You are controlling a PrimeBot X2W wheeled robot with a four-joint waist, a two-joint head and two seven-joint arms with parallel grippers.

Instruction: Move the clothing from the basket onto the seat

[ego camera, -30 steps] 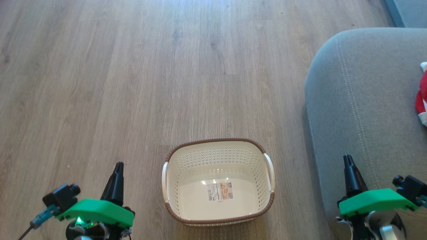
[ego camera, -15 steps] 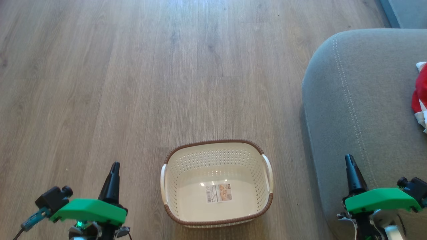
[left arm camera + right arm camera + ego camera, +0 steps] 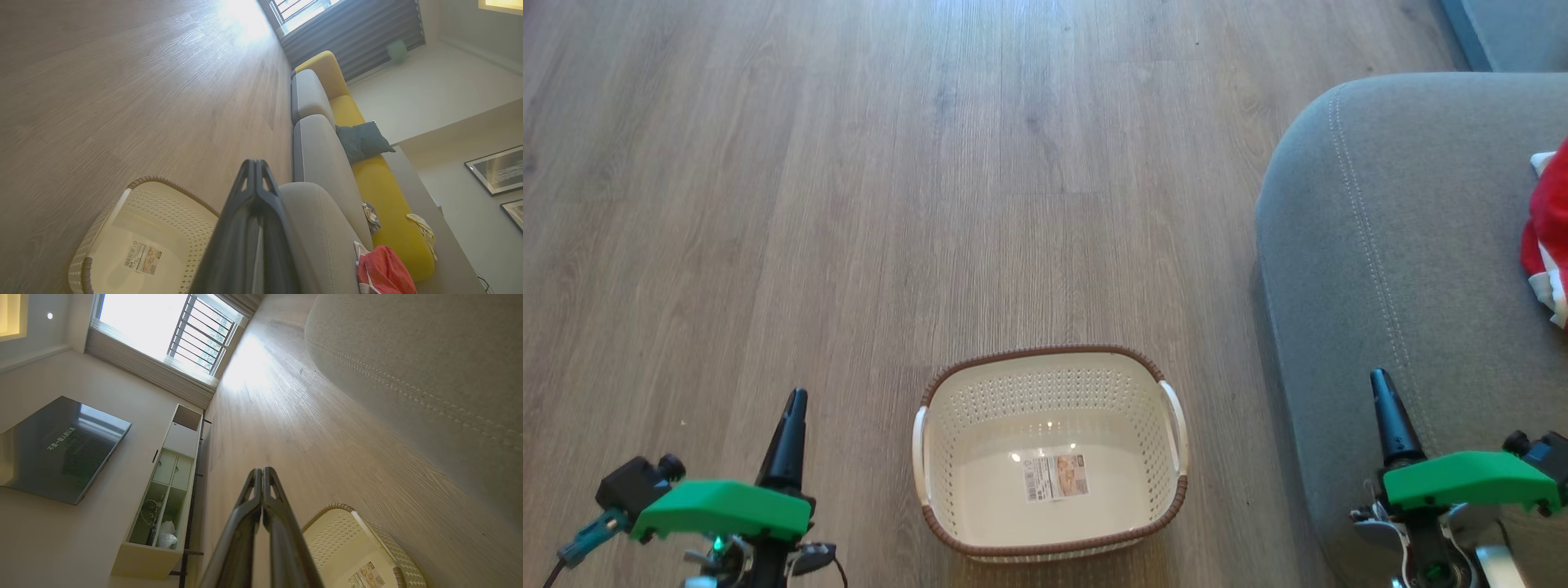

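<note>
Fingers [image 3: 241,212] of the left gripper [image 3: 796,398] are pressed together with nothing between them. The right gripper [image 3: 1379,380] is closed and empty in the same way. Both point forward, the left over the wooden floor [image 3: 849,204], the right above the near edge of the seat [image 3: 1388,229].

Between them, the cream basket [image 3: 1045,353] stands on the floor just beside the seat's side. It is empty, and only a label sticker [image 3: 1055,478] shows on its bottom.

The clothing [image 3: 1547,237] lies in a crumpled red heap with white panels on top of the seat, well in from its rounded corner. Whether the heap is one garment or two cannot be told.

Judging by the empty basket, the move does not look complete. The fabric appears light, limp and not fragile. It would sag and trail from any single grip, and a thin layer could slip out of the narrow tips. If it needs shifting, the best hold is probably a pinch on a raised fold near the middle of the heap.
</note>
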